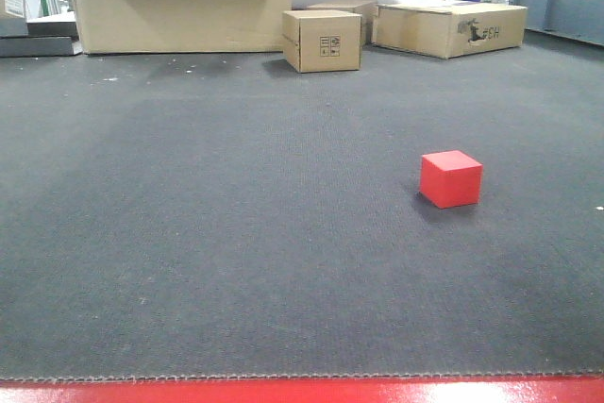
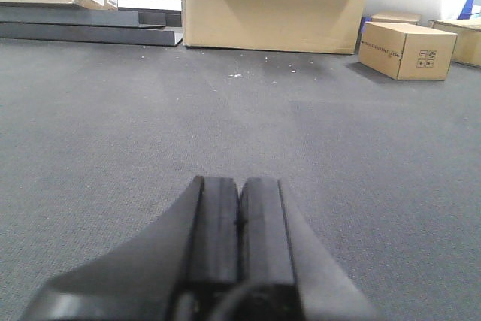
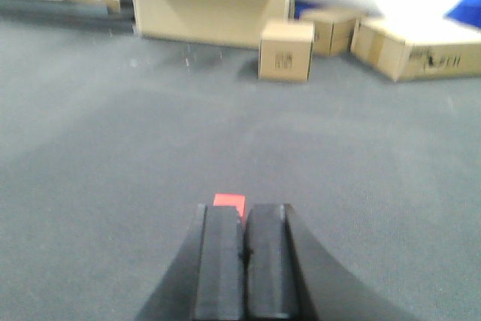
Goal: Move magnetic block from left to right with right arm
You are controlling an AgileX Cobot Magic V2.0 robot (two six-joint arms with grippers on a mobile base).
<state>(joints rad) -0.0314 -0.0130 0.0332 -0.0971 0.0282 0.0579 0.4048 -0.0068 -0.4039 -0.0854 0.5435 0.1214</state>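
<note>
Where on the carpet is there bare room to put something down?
Bare carpet spans everything left of and in front of the magnetic block. It gets crowded only at the far edge, around the small cardboard box and flat box.

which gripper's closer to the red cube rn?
Right. The right gripper is shut with the red cube just beyond its tips; the left gripper, shut, has no cube in its view.

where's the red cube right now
In the front view the red cube sits alone on the dark carpet, right of centre; in the right wrist view it peeks just beyond the shut right gripper.
</note>
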